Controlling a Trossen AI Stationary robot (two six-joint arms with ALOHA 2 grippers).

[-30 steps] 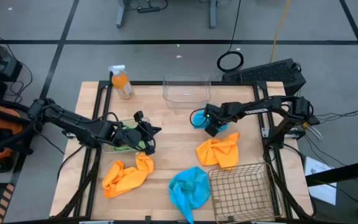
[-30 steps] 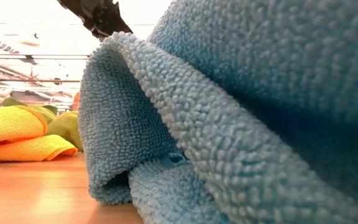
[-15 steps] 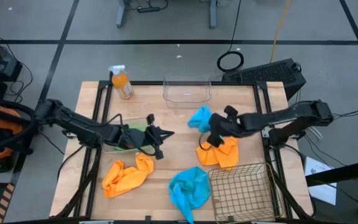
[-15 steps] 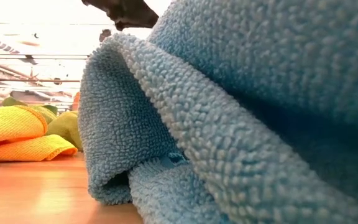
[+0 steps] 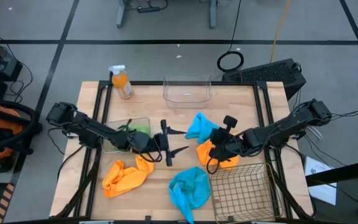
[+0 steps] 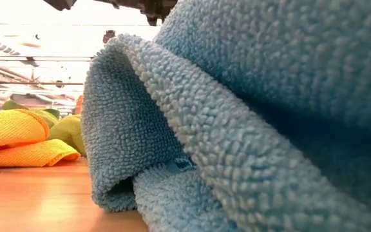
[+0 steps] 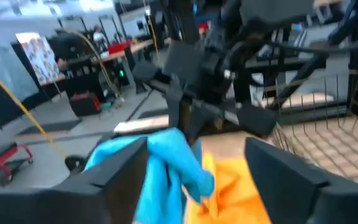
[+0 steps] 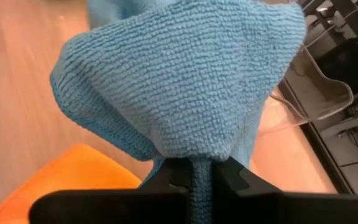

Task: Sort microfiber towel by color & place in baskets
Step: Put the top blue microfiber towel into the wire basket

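Above table (image 5: 241,99), right jaws (image 8: 202,176) pinch blue towel (image 8: 185,87).

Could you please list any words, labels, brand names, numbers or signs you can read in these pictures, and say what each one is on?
None can be read.
Orange spray bottle: any label is too small to read.
Poster in the room behind, left wrist view: too blurred to read.
Blue towel held by the right gripper: no tag or print shows.
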